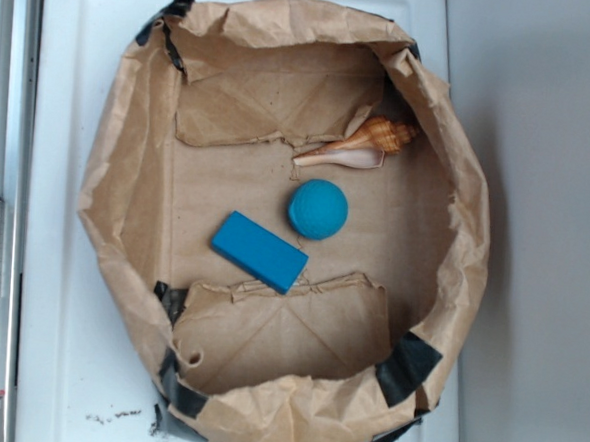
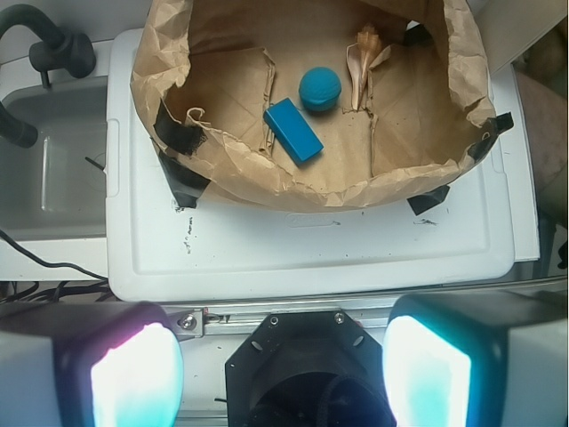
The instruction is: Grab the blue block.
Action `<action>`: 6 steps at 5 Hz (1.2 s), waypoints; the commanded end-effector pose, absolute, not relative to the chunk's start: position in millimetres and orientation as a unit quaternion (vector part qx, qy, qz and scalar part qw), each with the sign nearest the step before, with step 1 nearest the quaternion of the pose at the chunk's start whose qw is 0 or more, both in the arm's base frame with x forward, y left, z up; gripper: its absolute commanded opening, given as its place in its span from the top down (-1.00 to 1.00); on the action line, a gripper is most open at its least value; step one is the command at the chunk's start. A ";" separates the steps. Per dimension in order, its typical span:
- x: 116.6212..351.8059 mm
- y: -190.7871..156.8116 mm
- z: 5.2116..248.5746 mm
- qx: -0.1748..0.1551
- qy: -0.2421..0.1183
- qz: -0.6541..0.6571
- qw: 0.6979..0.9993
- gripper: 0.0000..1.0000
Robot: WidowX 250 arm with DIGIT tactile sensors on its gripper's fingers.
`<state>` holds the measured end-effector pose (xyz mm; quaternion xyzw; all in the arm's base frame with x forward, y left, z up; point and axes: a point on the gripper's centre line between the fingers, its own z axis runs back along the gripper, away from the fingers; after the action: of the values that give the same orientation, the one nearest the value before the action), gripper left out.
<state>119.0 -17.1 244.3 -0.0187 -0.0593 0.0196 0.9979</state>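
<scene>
On the floor of the crumpled brown paper bag [image 1: 127, 191], rimmed with black tape, the flat rectangular bright blue block [image 1: 259, 251] lies free, tilted, just left of the round teal textured ball [image 1: 318, 209]. A tan spiral seashell [image 1: 360, 145] rests beyond the ball. The gripper [image 2: 283, 374] hangs well apart back from the white lid [image 2: 311, 249], fingers [image 2: 133, 378] spread, grasping nothing.

In the wrist view the gripper [image 2: 283, 369] shows two broad, blocky fingers [image 2: 135, 374] with pale pads that glow pinkish on one side and teal on the other. Between them sits a black angular mount, topped by a silver bar with small screws.
</scene>
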 end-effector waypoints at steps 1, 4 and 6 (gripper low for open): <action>119.0 -17.1 244.3 -0.019 -0.059 0.020 0.998 -1.00; 211.2 -21.4 213.5 -0.017 -0.092 -0.085 0.992 -1.00; 211.2 -21.4 213.5 -0.017 -0.092 -0.085 0.992 -1.00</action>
<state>207.7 -20.8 200.3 -0.0193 -0.0703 -0.0962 0.9927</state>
